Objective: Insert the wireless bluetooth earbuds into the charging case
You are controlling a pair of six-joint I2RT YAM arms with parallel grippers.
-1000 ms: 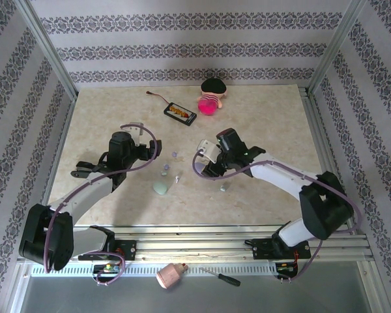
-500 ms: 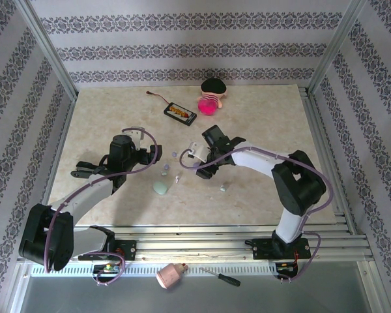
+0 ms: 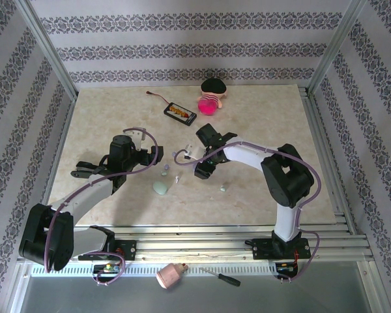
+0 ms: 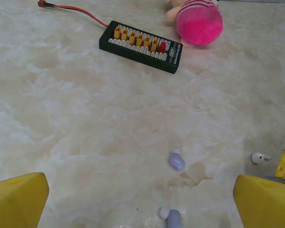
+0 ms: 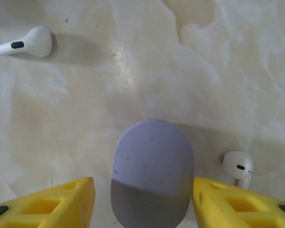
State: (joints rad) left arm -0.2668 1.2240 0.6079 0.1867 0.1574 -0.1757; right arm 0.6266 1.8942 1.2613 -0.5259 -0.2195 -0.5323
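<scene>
In the right wrist view a lavender pebble-shaped charging case [image 5: 152,166] lies closed on the table between my right gripper's [image 5: 142,192] yellow fingers. That gripper is open, with a narrow gap only on the left side of the case. One white earbud [image 5: 26,42] lies ahead to the left, another [image 5: 237,166] beside the right finger. My left gripper [image 4: 141,190] is wide open above two lavender earbuds [image 4: 176,161] [image 4: 171,217]; a white earbud [image 4: 259,157] lies to their right. From above, the left gripper [image 3: 158,155] and right gripper [image 3: 199,169] face each other mid-table.
A mint case [image 3: 161,188] lies near the left arm and a mint earbud [image 3: 223,189] under the right arm. A black connector board [image 3: 180,113] with a red wire and a pink plush toy [image 3: 210,98] sit at the back. Patterned walls enclose the table.
My right gripper has turned and come down toward the table, and its arm has folded in. The left arm has barely moved.
</scene>
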